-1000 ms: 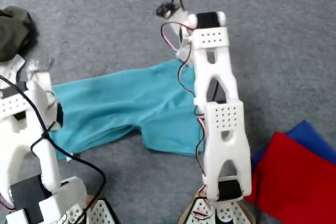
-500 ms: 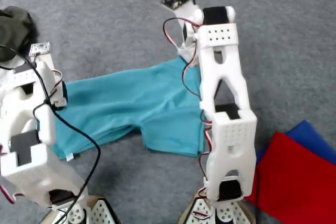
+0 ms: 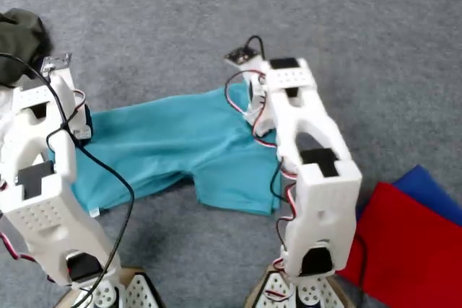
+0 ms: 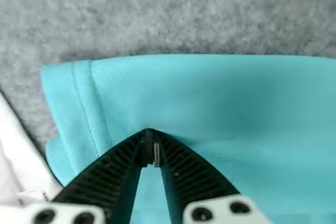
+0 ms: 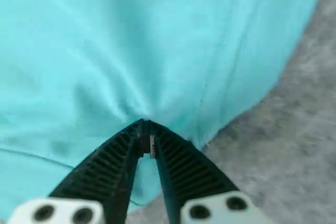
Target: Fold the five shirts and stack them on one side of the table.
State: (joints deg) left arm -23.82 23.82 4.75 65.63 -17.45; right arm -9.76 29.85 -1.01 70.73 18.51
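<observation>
Teal shirt (image 3: 173, 149) lies flat on the grey table (image 3: 375, 48), long axis running sideways between the arms. Left gripper (image 4: 149, 148) presses, shut and empty, on its near end; right gripper (image 5: 146, 139) presses, shut and empty, near the opposite edge.

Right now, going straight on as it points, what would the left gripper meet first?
The teal shirt: the left gripper is shut and empty, its tips on top of the fabric, with the grey table probably right beneath.

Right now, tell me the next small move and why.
Probably keep smoothing the shirt with the shut tips: each arm's jaws look shut and empty on top of the teal knit shirt, which lies flat on the grey felt table, so sliding them can even out the fabric.
</observation>
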